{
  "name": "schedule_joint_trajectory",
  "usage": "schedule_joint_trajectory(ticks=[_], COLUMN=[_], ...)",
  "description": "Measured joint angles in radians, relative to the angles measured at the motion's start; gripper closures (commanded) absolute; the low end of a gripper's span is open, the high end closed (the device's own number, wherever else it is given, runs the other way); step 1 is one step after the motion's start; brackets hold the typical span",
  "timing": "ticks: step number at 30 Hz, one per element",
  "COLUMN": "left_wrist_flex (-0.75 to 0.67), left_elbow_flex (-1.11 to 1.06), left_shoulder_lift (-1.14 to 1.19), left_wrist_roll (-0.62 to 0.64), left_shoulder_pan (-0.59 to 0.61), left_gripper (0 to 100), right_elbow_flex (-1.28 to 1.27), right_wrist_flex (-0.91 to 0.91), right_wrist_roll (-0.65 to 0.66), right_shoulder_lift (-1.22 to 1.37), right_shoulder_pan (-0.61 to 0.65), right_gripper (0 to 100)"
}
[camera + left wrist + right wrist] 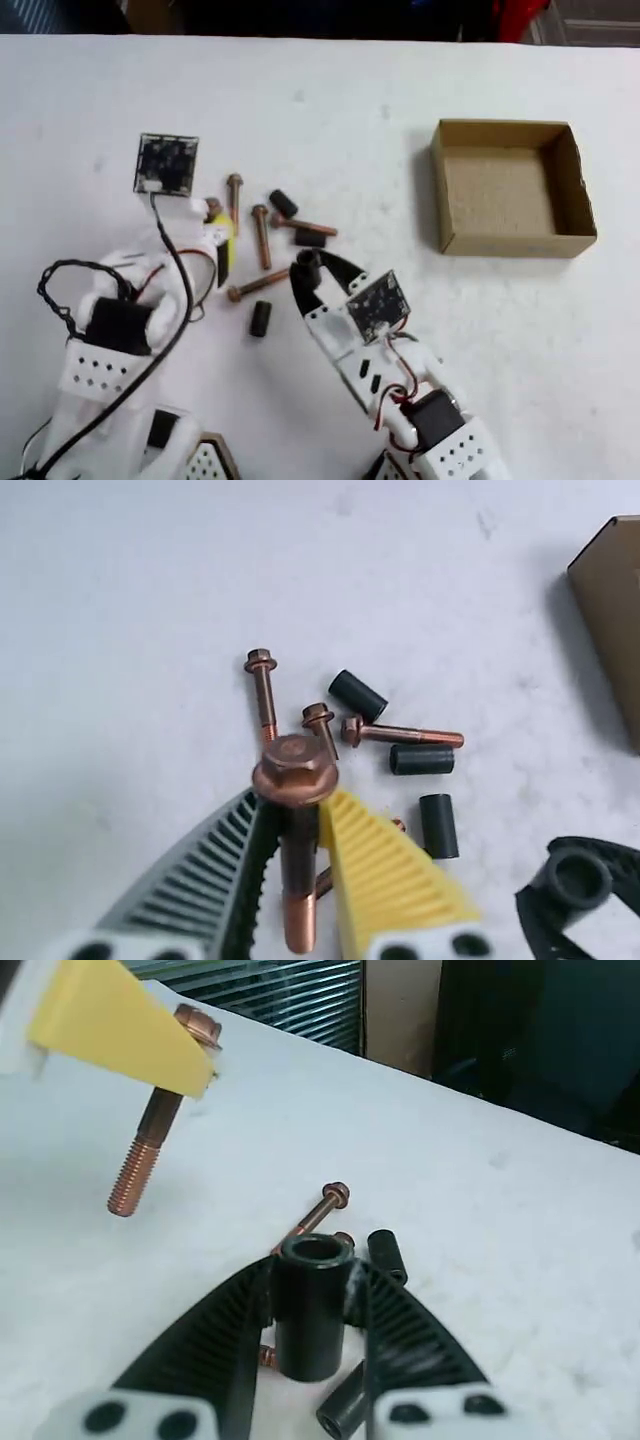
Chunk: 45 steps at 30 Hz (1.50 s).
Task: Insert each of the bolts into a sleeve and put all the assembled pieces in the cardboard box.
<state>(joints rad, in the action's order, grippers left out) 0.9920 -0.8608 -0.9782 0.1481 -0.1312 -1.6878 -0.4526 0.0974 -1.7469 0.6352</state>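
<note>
My left claw (295, 802) clamped bolt (296, 772) below head, right claw (312, 1268) clamped sleeve (312, 1320) mid-body, well off box (515, 243); both looked rigid, slick, light.

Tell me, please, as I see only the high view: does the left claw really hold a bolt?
Observer: Yes, the left claw is shut on a bolt, gripped by its shank under the head.
Operator: And the right claw?
Observer: The right claw is shut on a black sleeve, its open bore facing up toward the wrist camera.
Operator: Is the bolt's thread free?
Observer: Yes, the threaded end sticks out bare beyond the yellow finger.
</note>
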Motion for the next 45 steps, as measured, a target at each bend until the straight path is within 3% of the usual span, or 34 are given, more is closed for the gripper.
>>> schedule_joint_trajectory(ticks=[10, 19, 30, 41, 45], left_wrist_flex=[-0.152, -0.16, -0.149, -0.512, -0.578], left_elbow_flex=[0.0, 0.0, -0.147, -0.411, -0.446], left_shoulder_lift=[0.0, -0.006, -0.287, -0.508, -0.517], left_wrist_roll=[0.008, 0.008, 0.008, 0.086, 0.086], left_shoulder_pan=[-0.077, -0.117, -0.121, -0.164, -0.192], left_gripper=[98, 98, 98, 98, 98], right_elbow_flex=[0.0, 0.0, 0.0, 0.0, 0.0], right_wrist_flex=[0.0, -0.006, -0.006, -0.006, 0.02], right_wrist_roll=[0.0, 0.0, 0.0, 0.0, 0.0], right_shoulder_lift=[0.0, 0.005, 0.005, 0.005, 0.005], right_shoulder_pan=[0.003, -0.025, -0.025, 0.014, 0.014], right_gripper=[98.1, 98.1, 98.1, 98.1, 98.1])
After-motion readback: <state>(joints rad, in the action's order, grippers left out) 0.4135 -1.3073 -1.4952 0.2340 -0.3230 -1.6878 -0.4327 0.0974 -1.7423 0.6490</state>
